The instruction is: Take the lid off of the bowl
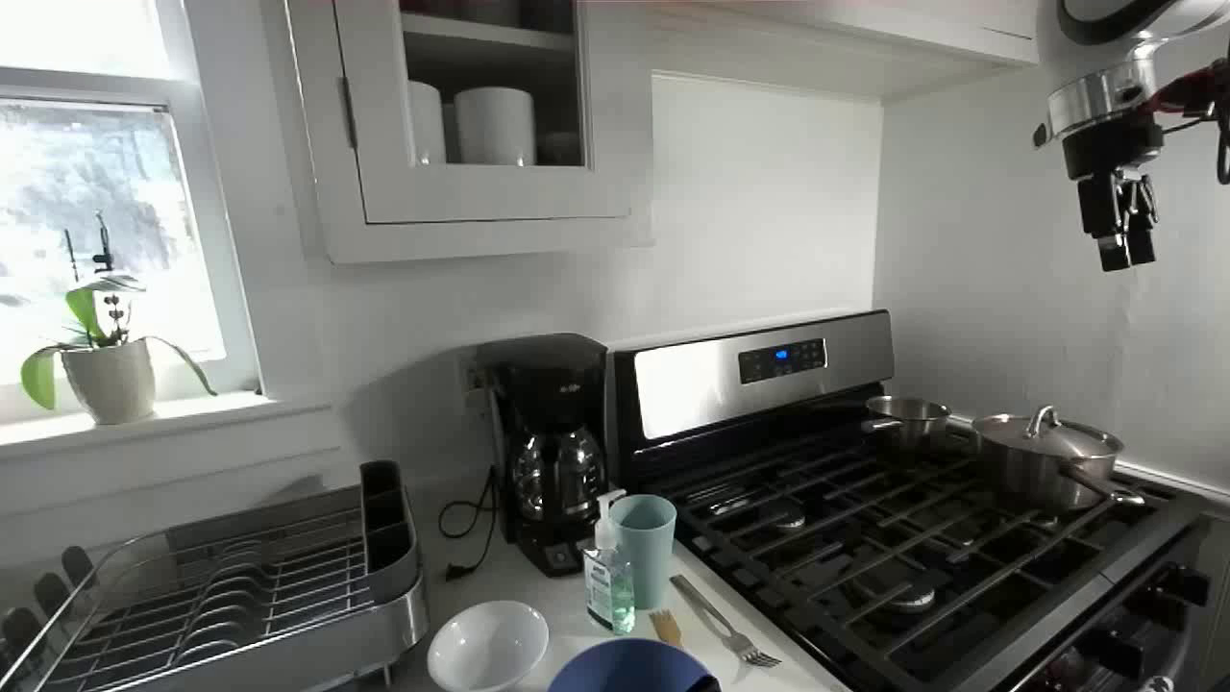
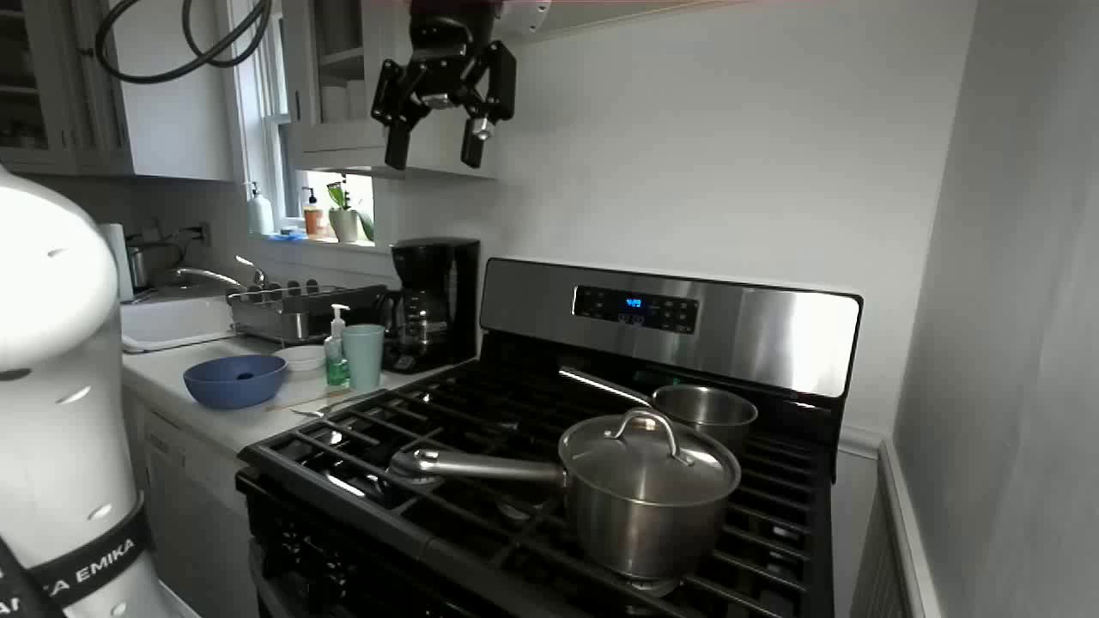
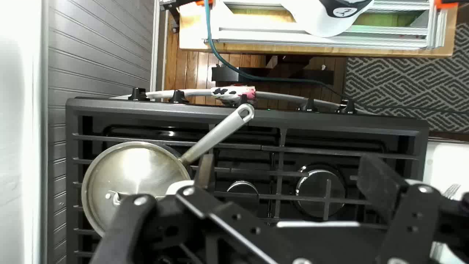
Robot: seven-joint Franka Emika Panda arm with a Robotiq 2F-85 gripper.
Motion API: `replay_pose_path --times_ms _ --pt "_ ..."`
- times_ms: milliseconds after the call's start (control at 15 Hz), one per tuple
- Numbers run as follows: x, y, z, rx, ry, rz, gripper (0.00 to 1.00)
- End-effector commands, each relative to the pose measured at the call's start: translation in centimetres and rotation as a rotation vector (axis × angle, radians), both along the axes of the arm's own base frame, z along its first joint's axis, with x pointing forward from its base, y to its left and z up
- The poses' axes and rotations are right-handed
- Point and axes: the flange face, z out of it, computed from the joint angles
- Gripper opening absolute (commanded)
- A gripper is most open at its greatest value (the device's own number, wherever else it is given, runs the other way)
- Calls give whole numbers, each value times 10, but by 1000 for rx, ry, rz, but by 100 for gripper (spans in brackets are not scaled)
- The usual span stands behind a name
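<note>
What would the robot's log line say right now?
claw: open, empty, high above stove | lid: on covered pot, apart from claw | small pot: no lid | lid removal: not yet done

Hard highlights, deep blacks

In an exterior view the window (image 1: 77,187) burns nearly white, the cabinet (image 1: 495,197) is dark inside, and a soft shadow lies on the wall (image 1: 384,327) left of the coffee maker (image 1: 543,375). Glare whitens part of the stove's back panel (image 1: 716,380) in both exterior views; a faint reddish tint touches their top edge. In the wrist view the lid (image 3: 135,176) carries a bright hotspot, the side wall (image 3: 20,146) washes out, and the end effector (image 3: 287,165) shows nearly black.
</note>
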Motion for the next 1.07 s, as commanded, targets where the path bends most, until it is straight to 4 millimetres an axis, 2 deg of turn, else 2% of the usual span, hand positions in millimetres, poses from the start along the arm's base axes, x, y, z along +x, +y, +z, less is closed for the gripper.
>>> replay_pose_path --times_ms 0,467,733,1000 --pt "0 0 1 0 1 0 100" --pt "0 0 1 0 1 0 100" --pt "9 -34 -16 7 -89 -227 100" --pt "5 -65 -55 -43 -95 -441 100"
